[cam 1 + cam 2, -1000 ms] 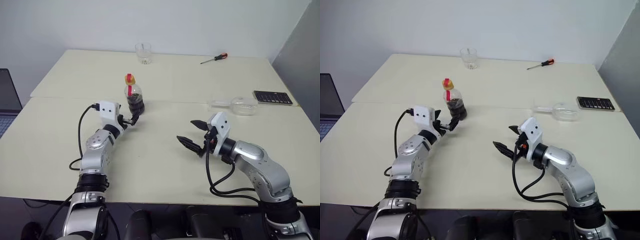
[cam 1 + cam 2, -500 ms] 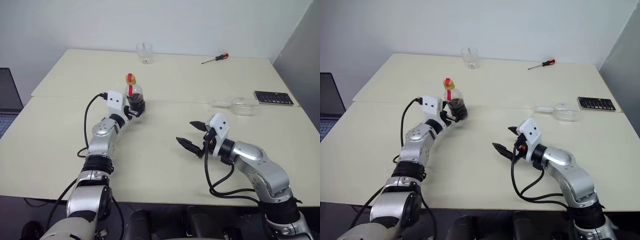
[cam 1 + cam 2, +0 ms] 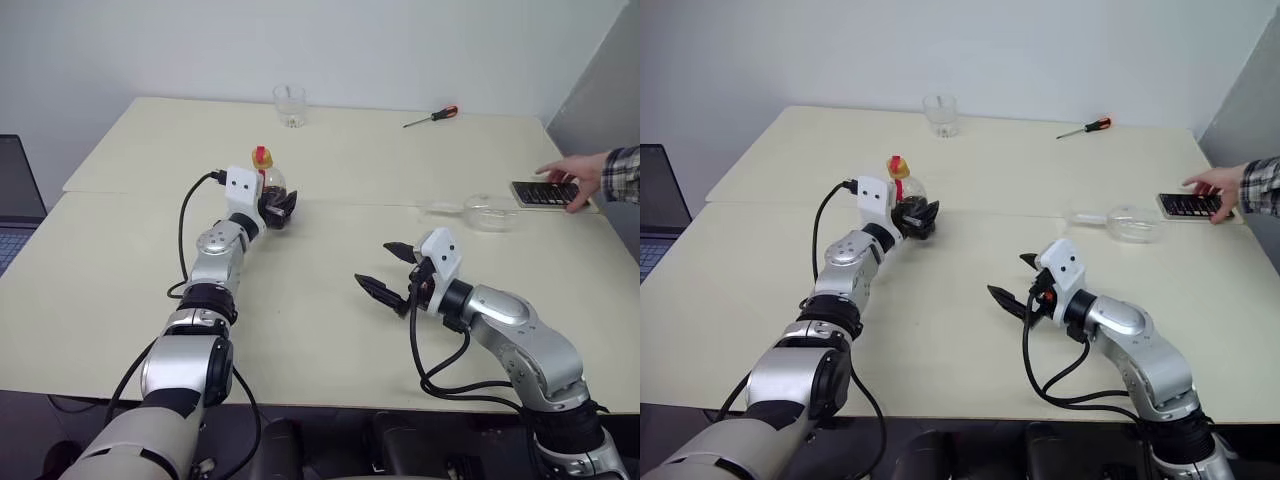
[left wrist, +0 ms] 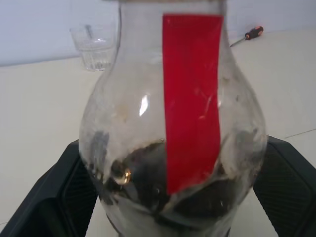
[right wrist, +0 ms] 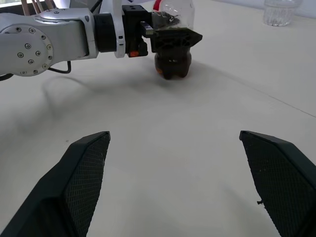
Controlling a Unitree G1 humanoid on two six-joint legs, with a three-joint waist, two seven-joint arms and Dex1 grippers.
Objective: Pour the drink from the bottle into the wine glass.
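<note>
The bottle stands upright near the middle of the table, with a yellowish cap and a red label strip. The dark drink fills only its lower part. My left gripper is open, its black fingers flanking the bottle's rounded body, one on each side. The wine glass lies on its side at the right of the table, clear, with its stem pointing left. My right gripper hovers open over the table's front right, nothing between its fingers.
A short clear tumbler and a red-handled screwdriver sit at the table's far edge. A person's hand in a plaid sleeve touches a black device at the right, just behind the wine glass. A laptop sits at the left.
My left gripper has pushed forward until its open fingers stand on either side of the bottle. A person's hand has come in from the right onto the black device. The right arm has kept still.
</note>
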